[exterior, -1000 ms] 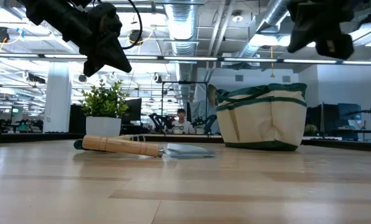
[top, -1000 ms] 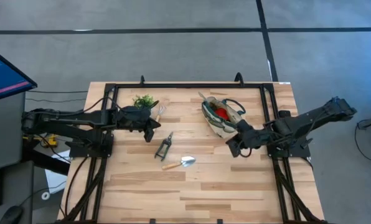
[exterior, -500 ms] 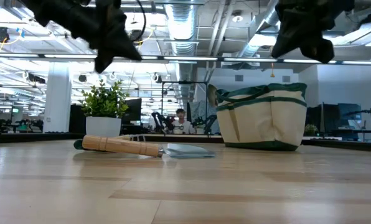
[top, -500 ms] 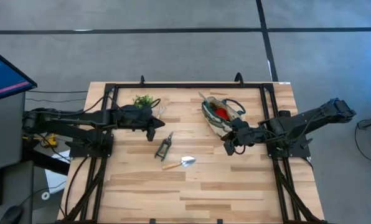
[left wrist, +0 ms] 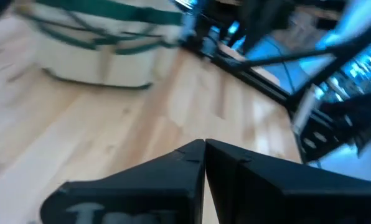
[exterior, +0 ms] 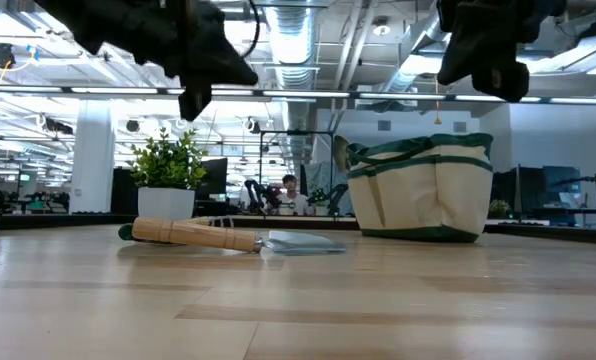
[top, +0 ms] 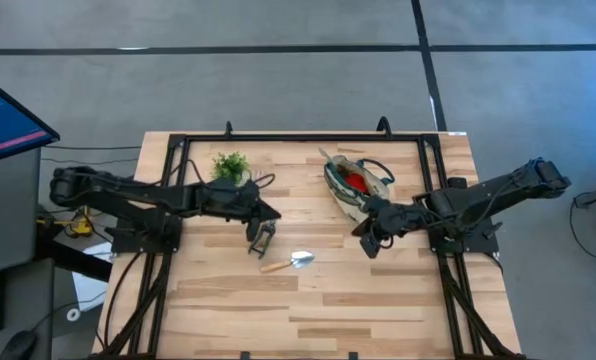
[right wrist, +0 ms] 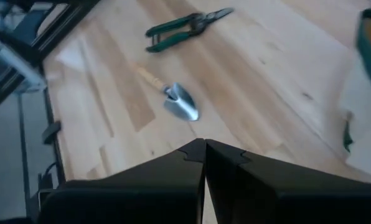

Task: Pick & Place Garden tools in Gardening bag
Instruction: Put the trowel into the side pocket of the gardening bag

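Your left claw (top: pixel 268 213) is hanging shut and empty just above the shears (top: pixel 261 238), likely lining up a pick. Your right claw (top: pixel 367 243), shut and empty too, is waiting beside the bag (top: pixel 350 196). The trowel (top: pixel 290 262) is lying on the worktop (top: pixel 308 310) between them.

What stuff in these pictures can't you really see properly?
- Inside the gardening bag: the high view shows a red piece; whatever lies under it is hidden by the bag's walls.
- Pruning shears: in the high view, the left gripper covers their far end; the low view hides them behind the trowel.
- Left wrist view: motion blur smears the bag.
- Potted plant: its pot is hidden under the leaves from above.
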You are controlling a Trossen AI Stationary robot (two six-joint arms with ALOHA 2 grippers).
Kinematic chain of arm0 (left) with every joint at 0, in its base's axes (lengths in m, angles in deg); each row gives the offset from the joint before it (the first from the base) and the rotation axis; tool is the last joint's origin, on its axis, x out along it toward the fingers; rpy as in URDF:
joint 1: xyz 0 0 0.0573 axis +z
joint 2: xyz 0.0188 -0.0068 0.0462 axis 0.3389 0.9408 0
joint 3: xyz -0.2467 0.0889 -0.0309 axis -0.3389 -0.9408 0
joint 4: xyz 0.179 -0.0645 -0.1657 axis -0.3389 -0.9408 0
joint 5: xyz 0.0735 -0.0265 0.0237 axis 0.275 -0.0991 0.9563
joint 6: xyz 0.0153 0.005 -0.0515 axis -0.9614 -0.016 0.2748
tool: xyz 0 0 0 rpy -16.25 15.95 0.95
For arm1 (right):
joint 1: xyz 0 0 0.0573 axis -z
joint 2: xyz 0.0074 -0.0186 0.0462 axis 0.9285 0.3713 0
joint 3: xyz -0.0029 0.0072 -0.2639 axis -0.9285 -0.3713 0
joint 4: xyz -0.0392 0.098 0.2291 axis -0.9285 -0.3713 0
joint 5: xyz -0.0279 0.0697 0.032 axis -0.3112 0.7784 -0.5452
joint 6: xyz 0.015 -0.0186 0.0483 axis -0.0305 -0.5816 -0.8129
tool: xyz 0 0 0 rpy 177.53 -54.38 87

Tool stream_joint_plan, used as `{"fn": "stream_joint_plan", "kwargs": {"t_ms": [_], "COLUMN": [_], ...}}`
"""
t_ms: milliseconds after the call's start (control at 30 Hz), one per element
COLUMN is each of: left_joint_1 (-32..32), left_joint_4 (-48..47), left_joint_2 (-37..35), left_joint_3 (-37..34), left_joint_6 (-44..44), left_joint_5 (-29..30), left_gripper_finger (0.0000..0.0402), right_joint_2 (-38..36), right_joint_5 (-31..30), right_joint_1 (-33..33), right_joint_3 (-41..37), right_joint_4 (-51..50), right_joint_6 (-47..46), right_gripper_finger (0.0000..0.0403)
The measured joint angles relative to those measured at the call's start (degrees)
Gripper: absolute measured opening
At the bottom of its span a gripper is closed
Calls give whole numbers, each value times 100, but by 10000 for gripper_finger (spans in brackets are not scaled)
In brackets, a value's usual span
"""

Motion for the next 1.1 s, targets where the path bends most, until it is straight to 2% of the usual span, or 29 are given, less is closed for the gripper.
{"fn": "stream_joint_plan", "kwargs": {"t_ms": [133,267,433,767,867,1100], "left_joint_1": [-500,-1004,-1570,-2116,-2172,-2174], "left_joint_4": [11,-34,-68,-863,-1046,-2086], "left_joint_2": [-67,-59,-53,-61,-61,-61], "left_joint_3": [10,46,198,704,864,1140], "left_joint_6": [-72,255,194,41,-220,-216], "left_joint_5": [255,655,1261,1431,1460,1462], "left_gripper_finger": [1,1,1,1,1,1], "right_joint_2": [1,16,16,12,12,8], "right_joint_5": [278,289,203,-17,-24,-26], "right_joint_1": [-16,-49,-86,-95,-181,-402], "right_joint_3": [0,0,-2,-1,-2,-1], "right_joint_4": [257,624,1062,1953,2164,2504], "right_joint_6": [426,625,886,961,1117,1387], "right_gripper_finger": [0,0,0,0,0,0]}}
